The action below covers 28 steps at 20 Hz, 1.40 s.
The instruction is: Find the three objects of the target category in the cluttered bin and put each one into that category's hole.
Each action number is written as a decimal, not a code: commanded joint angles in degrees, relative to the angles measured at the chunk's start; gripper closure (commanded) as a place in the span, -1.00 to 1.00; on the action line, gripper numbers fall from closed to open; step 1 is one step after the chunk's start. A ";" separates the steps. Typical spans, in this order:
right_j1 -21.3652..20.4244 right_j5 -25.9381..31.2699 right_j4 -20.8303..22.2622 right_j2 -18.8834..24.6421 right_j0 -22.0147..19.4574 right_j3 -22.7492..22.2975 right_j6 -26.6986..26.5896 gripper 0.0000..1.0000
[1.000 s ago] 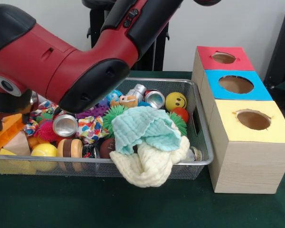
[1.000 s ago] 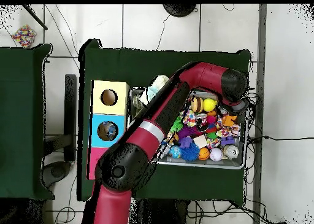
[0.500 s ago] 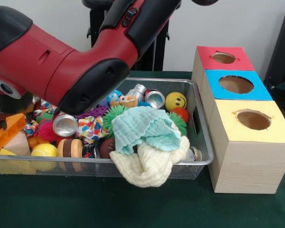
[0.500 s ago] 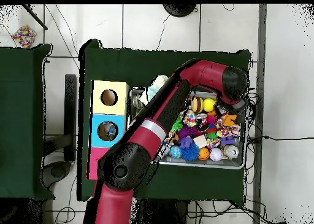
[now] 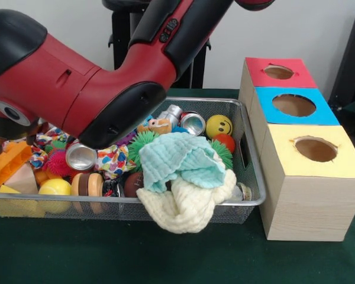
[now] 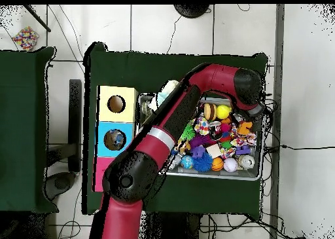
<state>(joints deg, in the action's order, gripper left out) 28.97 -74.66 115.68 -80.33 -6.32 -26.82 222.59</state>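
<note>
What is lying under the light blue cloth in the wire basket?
The light blue cloth lies on a cream knitted cloth that hangs over the wire basket front rim. Green spiky balls stick out beside it. Anything directly beneath the cloths is covered.

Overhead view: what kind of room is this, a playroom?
More likely a robot lab. A red robot arm reaches over a toy-filled wire bin, beside a sorting box with colored holes, and cables run across the tiled floor.
</note>
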 commanded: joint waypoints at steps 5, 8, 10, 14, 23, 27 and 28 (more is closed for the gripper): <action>1.46 -4.87 -1.08 -0.45 -1.88 4.25 6.00 -1.00; 1.41 -5.80 -2.76 1.53 -1.56 4.18 5.78 -1.00; 0.43 -6.32 -5.13 3.62 -1.36 4.34 6.71 -1.00; -1.65 -4.57 -9.87 6.30 -1.06 3.46 12.16 -1.00; 0.56 0.11 -11.26 -0.53 -3.76 3.34 27.35 -1.00; 2.52 1.97 -9.96 -4.59 -4.77 2.91 32.82 -1.00; 2.77 2.01 -9.70 -5.36 -4.94 2.80 33.58 -1.00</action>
<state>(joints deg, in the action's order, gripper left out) 28.87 -74.69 108.34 -82.13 -8.41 -26.79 229.43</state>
